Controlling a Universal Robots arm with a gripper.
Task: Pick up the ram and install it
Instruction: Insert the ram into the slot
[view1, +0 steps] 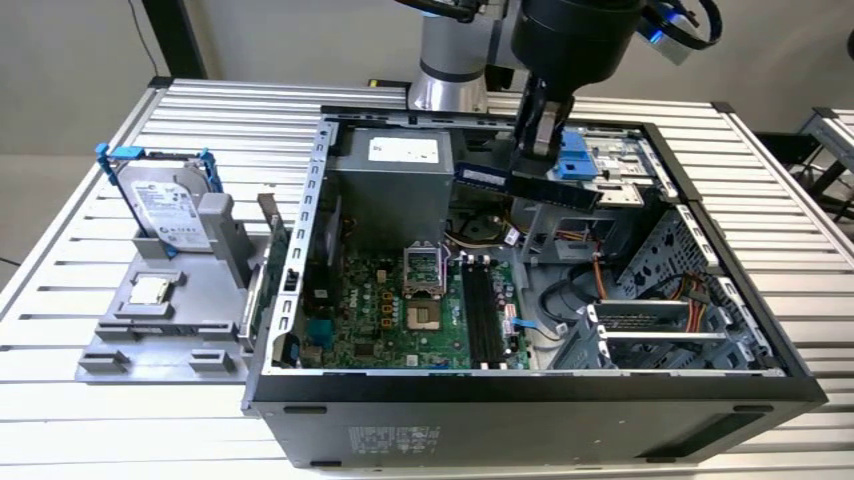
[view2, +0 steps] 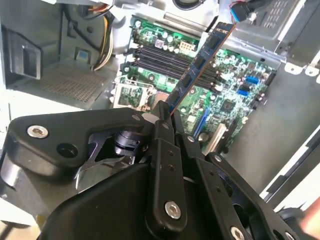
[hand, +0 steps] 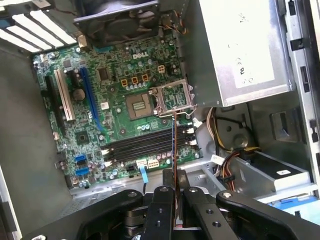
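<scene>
1. In the exterior view, a slatted counter (view1: 134, 440) is seen carrying an open case (view1: 534, 415).
2. A green motherboard (view1: 387, 310) with long black slots (view1: 483, 310) is exposed inside the case.
3. The tool (view1: 534, 140) is held above the case interior, its fingers closed on the ram (view1: 527, 185).
4. In both wrist views, the ram (view2: 202, 57) (hand: 173, 145) is seen clamped on edge over the slots (hand: 140, 145), not yet seated.

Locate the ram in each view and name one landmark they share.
Exterior view: ram held by the pincer above the open case.
Second wrist view: ram slanting out from the pincer across the motherboard.
First wrist view: ram edge-on, a thin line crossing the memory slots.
Shared landmark: the black memory slots.
</scene>
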